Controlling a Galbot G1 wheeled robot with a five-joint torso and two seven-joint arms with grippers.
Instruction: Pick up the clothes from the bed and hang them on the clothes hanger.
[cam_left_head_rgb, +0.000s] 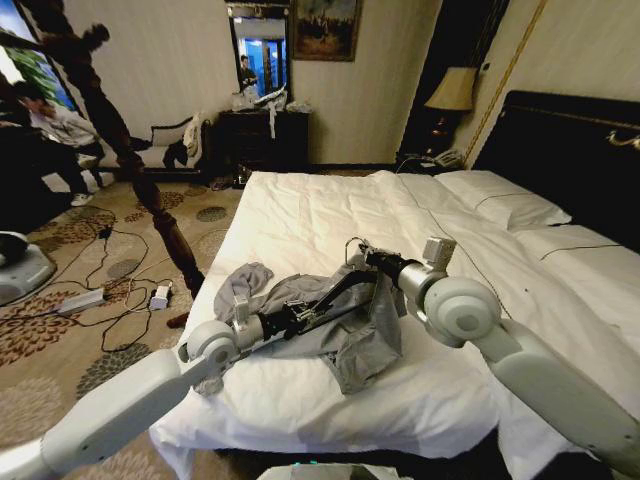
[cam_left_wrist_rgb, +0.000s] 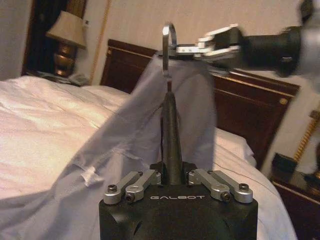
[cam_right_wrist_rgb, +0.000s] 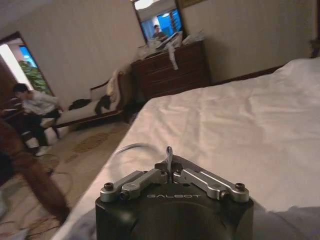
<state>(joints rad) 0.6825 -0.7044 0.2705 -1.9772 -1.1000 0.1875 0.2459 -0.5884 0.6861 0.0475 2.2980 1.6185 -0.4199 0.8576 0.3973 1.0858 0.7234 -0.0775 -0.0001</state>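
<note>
Two robot arms meet over the bed (cam_left_head_rgb: 300, 215), threading a grey shirt (cam_left_head_rgb: 355, 320) onto a hanger (cam_left_wrist_rgb: 170, 135). The left hand (cam_left_wrist_rgb: 172, 177) is clenched on the hanger's dark arm, and the shirt hangs draped over it, its lower folds resting on the duvet. The right hand (cam_left_wrist_rgb: 210, 47) is clamped on the grey shirt. Done well, both grips hold steady while cloth settles evenly over each shoulder. No containers appear.
</note>
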